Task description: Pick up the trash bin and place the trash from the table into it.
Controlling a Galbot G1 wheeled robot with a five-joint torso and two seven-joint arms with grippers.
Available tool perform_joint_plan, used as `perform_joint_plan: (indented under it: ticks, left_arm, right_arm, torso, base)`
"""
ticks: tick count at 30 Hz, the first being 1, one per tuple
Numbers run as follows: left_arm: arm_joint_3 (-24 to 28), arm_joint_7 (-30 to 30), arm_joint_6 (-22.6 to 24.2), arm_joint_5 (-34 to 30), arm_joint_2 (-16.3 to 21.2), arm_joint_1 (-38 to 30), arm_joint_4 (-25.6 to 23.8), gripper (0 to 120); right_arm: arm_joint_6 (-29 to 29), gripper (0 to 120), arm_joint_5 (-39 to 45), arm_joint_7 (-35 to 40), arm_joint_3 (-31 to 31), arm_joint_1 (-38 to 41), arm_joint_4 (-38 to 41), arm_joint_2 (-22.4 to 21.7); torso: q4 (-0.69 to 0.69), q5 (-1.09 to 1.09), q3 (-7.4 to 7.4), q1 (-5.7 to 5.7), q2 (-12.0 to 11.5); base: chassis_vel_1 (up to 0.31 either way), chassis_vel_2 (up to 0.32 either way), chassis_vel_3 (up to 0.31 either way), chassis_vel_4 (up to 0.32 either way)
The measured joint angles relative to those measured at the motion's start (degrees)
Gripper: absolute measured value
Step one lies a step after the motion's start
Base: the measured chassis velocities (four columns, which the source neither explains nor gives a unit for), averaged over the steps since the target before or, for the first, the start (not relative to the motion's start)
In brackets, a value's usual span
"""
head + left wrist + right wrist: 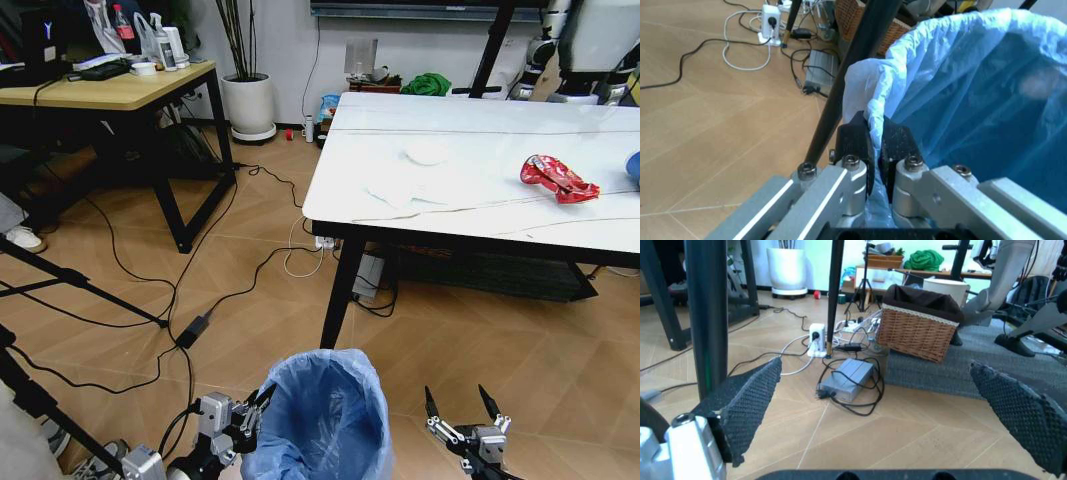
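The trash bin (322, 420), lined with a crinkly blue bag, is held up off the floor right in front of me, short of the table's (470, 215) near left corner. My left gripper (257, 408) is shut on the bin's rim. In the left wrist view its fingers (857, 137) pinch the bag's edge (960, 85). To the right of the bin, my right gripper (462, 403) hangs open and holds nothing, its pads (747, 397) wide apart. On the table lie a crushed red can (558, 179), a blue cup (634, 166) at the right edge, and white paper wads (428, 152).
A black table leg (340, 290) rises just beyond the bin. Cables (190, 325) and a tripod leg (85, 285) cross the floor at left. A wooden desk (110, 90) and a white plant pot (248, 105) stand farther back. Under the table are a wicker basket (920, 322) and a power adapter (847, 377).
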Motion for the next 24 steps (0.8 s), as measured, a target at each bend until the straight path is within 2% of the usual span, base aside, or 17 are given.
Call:
perform_joint_plan:
  ticks: [24]
  left_arm:
    - [0.2, 0.6, -0.4, 0.9, -0.1, 0.1, 0.3, 0]
  right_arm:
    - [0.0, 100, 0.1, 0.0, 0.0, 0.0, -0.1, 0.0]
  torso:
    - [0.00, 0.00, -0.13, -0.06, -0.2]
  base:
    - [-0.016, -0.017, -0.019, -0.019]
